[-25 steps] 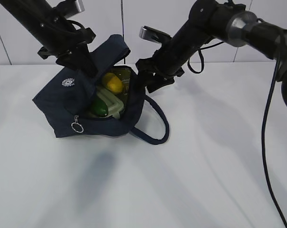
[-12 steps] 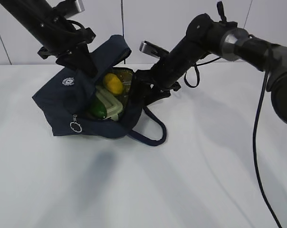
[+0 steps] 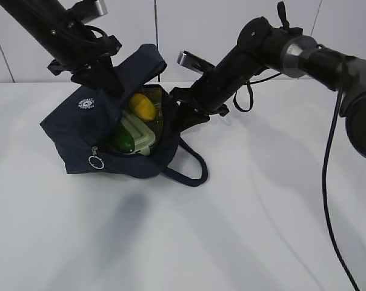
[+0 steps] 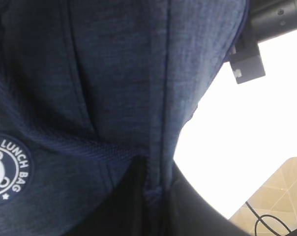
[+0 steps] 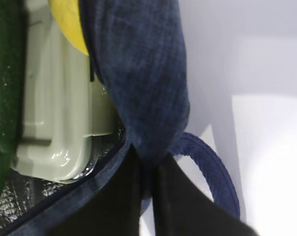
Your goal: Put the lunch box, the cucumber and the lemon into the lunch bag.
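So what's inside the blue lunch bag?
Inside the lunch bag you can see the yellow lemon, the pale green lunch box and one end of the cucumber. The rest of the cucumber is hidden by the fabric.

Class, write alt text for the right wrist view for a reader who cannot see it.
The right gripper is shut on the navy rim of the lunch bag. Inside lie the lunch box, the cucumber and the lemon.
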